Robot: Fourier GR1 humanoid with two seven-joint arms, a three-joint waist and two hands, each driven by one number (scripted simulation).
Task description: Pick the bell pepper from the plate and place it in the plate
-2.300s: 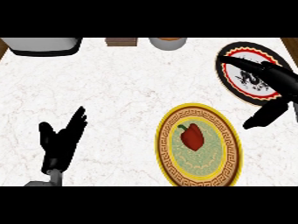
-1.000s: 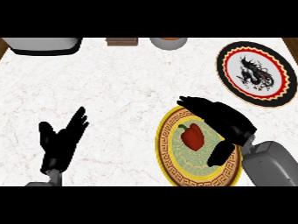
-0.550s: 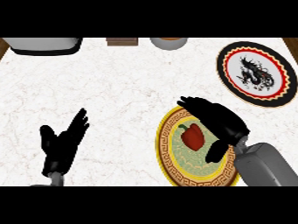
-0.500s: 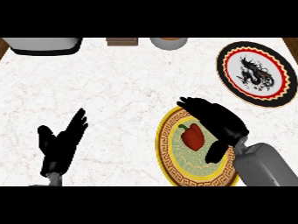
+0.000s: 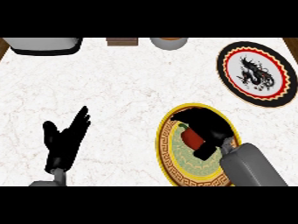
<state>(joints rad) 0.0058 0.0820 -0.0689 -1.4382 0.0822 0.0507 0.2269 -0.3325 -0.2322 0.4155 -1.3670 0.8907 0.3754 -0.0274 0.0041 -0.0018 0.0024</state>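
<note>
A red bell pepper [image 5: 190, 137] lies on the yellow-rimmed plate [image 5: 170, 164] at the lower right of the counter. My right hand [image 5: 206, 124] covers it from above, its fingers and thumb still open on either side of it, so only the pepper's left part shows. A black-rimmed plate with a dragon design [image 5: 258, 72] sits at the upper right, apart from the hand. My left hand [image 5: 64, 140] rests open at the lower left, fingers up.
A white marble counter [image 5: 112, 87] spreads across the view. At its far edge stand a grey appliance [image 5: 41, 44], a small brown block [image 5: 122, 42] and a grey cup [image 5: 169, 43]. Dark wood shows beyond the left and right edges.
My right hand has come down onto the pepper but its fingers have not yet curled round it. The pepper is still on the yellow-rimmed plate. My left hand has stayed still.
</note>
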